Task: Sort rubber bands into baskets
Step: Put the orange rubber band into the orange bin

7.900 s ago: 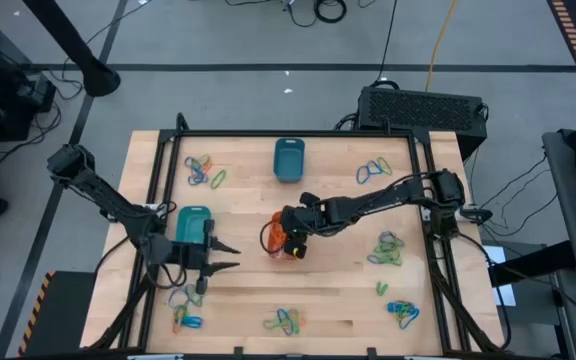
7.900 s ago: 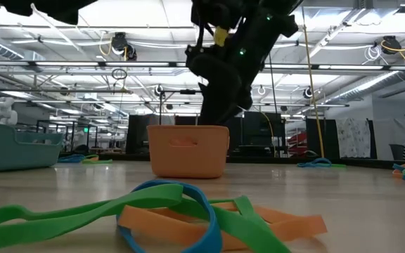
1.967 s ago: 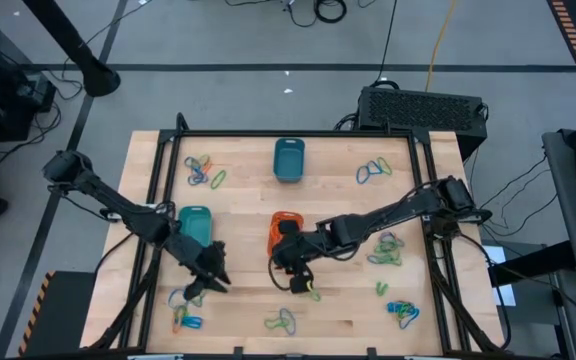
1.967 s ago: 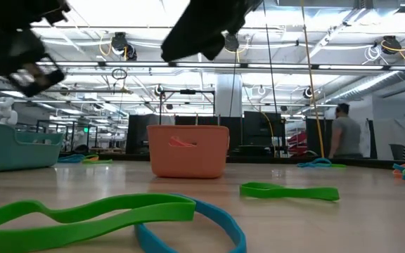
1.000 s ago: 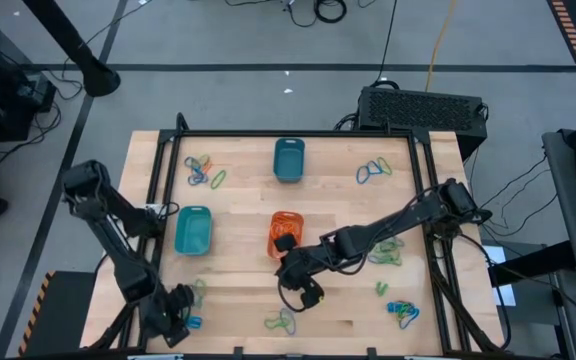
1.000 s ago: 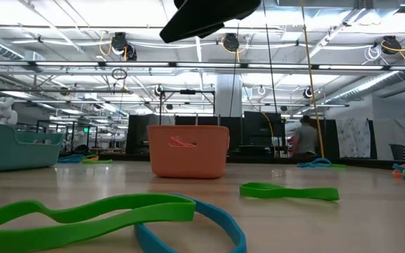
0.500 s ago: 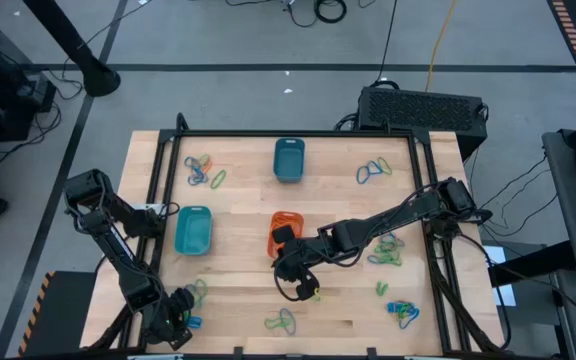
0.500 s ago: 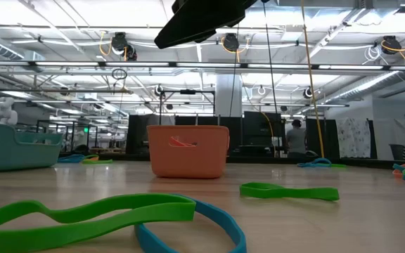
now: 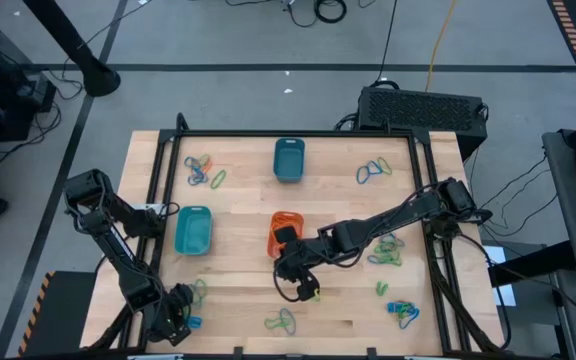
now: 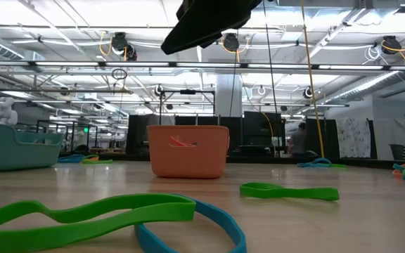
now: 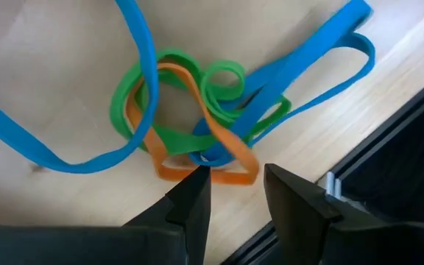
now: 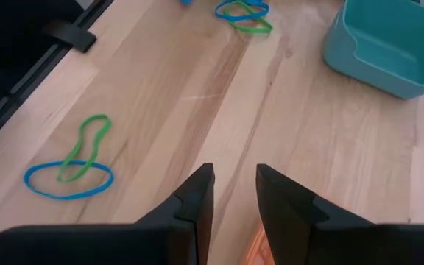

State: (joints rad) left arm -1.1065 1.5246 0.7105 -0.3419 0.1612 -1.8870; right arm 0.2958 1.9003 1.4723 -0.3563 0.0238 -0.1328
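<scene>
My left gripper (image 11: 238, 184) is open and points steeply down over a tangle of orange, green and blue rubber bands (image 11: 205, 118) at the table's near left corner (image 9: 190, 298). My right gripper (image 12: 234, 177) is open with nothing between its fingers. It hangs above the near end of the orange basket (image 9: 284, 232). The turquoise basket (image 9: 193, 230) stands to the left of the orange one, and the dark teal basket (image 9: 289, 160) stands at the far middle. A single green band (image 10: 289, 190) lies flat on the wood near the orange basket. My left gripper comes at the tangle from above. One fingertip (image 11: 196, 193) stands right at the orange band's near loop (image 11: 212, 171). I cannot tell whether it touches the band. The bands lie flat on the table.
More heaps of bands lie at the far left (image 9: 203, 170), far right (image 9: 373, 170), right (image 9: 388, 250), near right (image 9: 401, 312) and near middle (image 9: 286, 321). A black frame rail (image 11: 389, 199) runs close beside the left gripper. Bare wood lies between the baskets and the near edge.
My left gripper has sunk a long way toward the tangle at the near left corner and turned from pointing sideways to steeply down. Its fingers have kept the same gap. Some bands have moved.
</scene>
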